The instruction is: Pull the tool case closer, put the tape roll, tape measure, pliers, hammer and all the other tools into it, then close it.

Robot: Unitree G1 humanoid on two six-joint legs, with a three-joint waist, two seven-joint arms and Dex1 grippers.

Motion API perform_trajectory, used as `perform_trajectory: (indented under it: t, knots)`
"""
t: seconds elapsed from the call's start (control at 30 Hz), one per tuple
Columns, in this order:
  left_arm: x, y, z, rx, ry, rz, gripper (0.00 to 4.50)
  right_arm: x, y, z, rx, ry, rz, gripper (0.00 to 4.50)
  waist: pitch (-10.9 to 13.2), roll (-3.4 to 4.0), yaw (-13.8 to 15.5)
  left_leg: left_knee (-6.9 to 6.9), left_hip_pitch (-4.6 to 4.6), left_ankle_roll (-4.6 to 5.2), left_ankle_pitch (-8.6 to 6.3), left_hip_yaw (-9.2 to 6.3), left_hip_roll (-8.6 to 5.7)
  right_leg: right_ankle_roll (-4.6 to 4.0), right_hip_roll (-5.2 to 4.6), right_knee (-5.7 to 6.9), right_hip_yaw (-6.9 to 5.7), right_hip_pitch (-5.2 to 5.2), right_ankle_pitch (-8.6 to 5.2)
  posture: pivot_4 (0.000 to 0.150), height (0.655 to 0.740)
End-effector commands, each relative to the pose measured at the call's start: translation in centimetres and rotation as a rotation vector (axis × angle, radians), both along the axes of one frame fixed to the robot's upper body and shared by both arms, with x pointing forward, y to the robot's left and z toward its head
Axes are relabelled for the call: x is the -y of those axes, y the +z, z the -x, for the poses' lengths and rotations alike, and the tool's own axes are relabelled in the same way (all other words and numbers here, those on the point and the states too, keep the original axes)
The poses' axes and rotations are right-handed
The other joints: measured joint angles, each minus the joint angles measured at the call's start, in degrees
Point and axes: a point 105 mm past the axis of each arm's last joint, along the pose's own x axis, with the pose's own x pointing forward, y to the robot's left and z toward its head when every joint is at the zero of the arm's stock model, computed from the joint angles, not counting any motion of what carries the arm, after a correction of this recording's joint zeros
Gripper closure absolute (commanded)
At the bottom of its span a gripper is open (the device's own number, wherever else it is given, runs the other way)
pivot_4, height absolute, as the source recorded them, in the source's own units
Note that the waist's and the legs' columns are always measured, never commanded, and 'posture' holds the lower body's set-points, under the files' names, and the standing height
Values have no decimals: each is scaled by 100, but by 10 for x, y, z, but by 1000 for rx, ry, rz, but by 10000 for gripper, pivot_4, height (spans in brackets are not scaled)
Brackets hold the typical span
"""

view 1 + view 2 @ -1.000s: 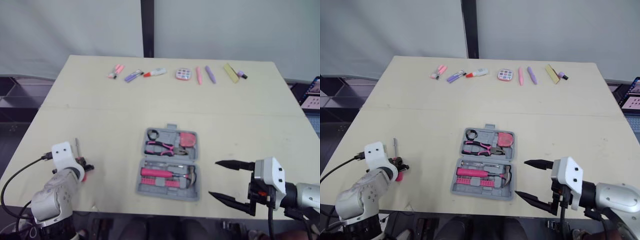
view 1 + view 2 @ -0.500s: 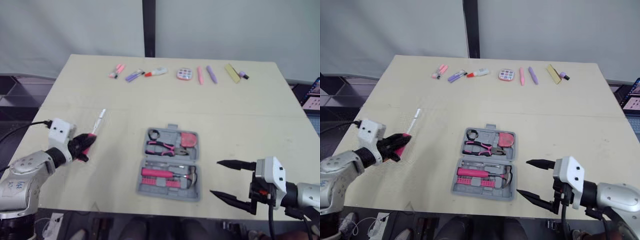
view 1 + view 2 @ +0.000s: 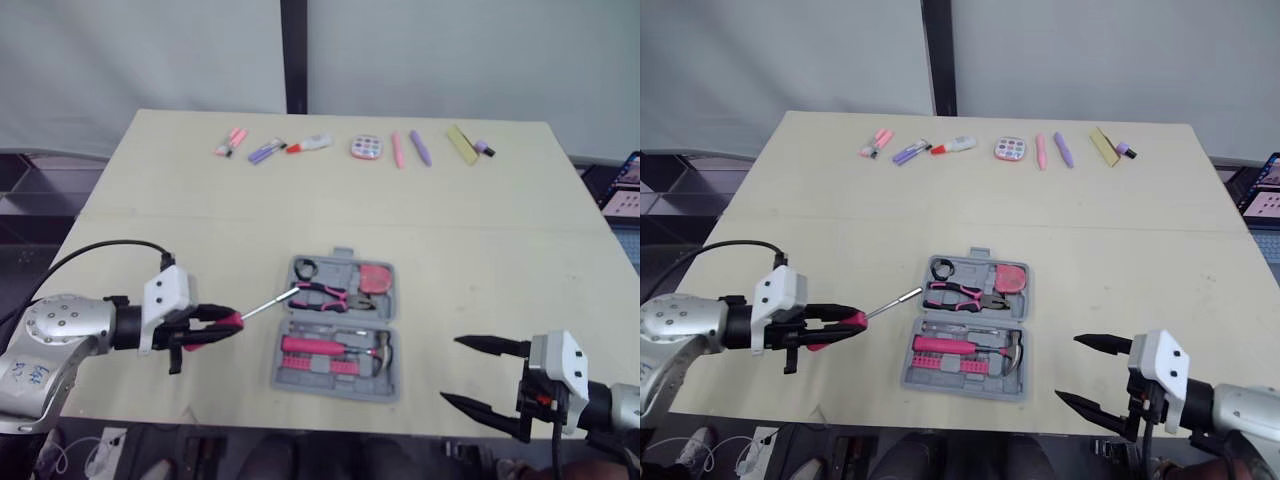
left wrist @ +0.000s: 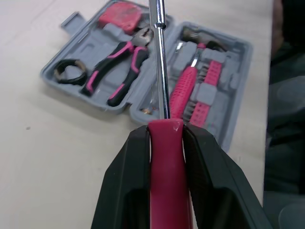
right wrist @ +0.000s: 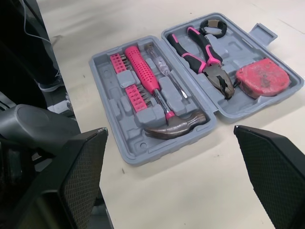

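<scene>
Left gripper (image 3: 232, 319) has swung in from the left edge of the table (image 3: 500, 220) and now hangs just left of the case (image 3: 283, 372). It is clamped on the pink handle of a screwdriver (image 3: 268, 302) whose tip reaches the case's left rim beside the pliers (image 3: 320, 295). Right gripper (image 3: 452, 371) has eased back, fingers spread and empty, off the case's right front corner. Risk, by my judgement: the tip snags the rim or pliers and shoves the unheld case, or the screwdriver drops across the hammer (image 3: 335, 348), sits proud and blocks the lid.

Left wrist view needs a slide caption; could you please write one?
Left gripper holds a pink-handled screwdriver, its shaft pointing toward the open tool case.
</scene>
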Motion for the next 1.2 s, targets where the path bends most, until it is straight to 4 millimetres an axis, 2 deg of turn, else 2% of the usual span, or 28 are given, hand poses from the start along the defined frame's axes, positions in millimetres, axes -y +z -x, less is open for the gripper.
perform_trajectory:
  t: [0.03,0.17,0.4,0.6,0.83,1.03,1.2]
  knots:
    - [16,8,7,10,-107,-47,39513,6,0,8,22,7,34,0,0,0,10,0,0,0,0,0,0,0,0,1,0,0,0,1500,7336]
    - [24,8,10,-5,-165,-115,39513,10,-5,16,18,13,56,0,0,0,7,2,-2,2,0,1,-2,0,1,2,0,1,0,1500,7336]
    - [34,-11,12,-23,-236,-209,39513,13,-6,19,25,12,54,0,3,9,-38,2,1,2,0,5,0,0,6,5,3,1,0,1500,7336]
    - [61,-20,0,2,-256,-248,39513,13,-5,19,24,35,53,0,3,9,21,14,-4,7,-2,3,-4,0,5,8,6,4,0,1500,7336]
    - [91,-28,-1,-5,-285,-280,39513,11,-7,16,19,63,54,0,3,9,7,18,-5,9,-3,3,-3,0,10,14,5,3,0,1500,7336]
    - [104,-33,2,-5,-316,-310,39513,9,-9,13,17,76,51,0,3,9,19,29,-6,13,-5,3,-3,0,11,26,6,2,0,1500,7336]
    - [108,-42,5,-31,-307,-331,39513,7,-9,12,12,85,53,0,3,9,21,51,-7,26,-12,-3,-3,0,11,47,6,1,0,1500,7336]
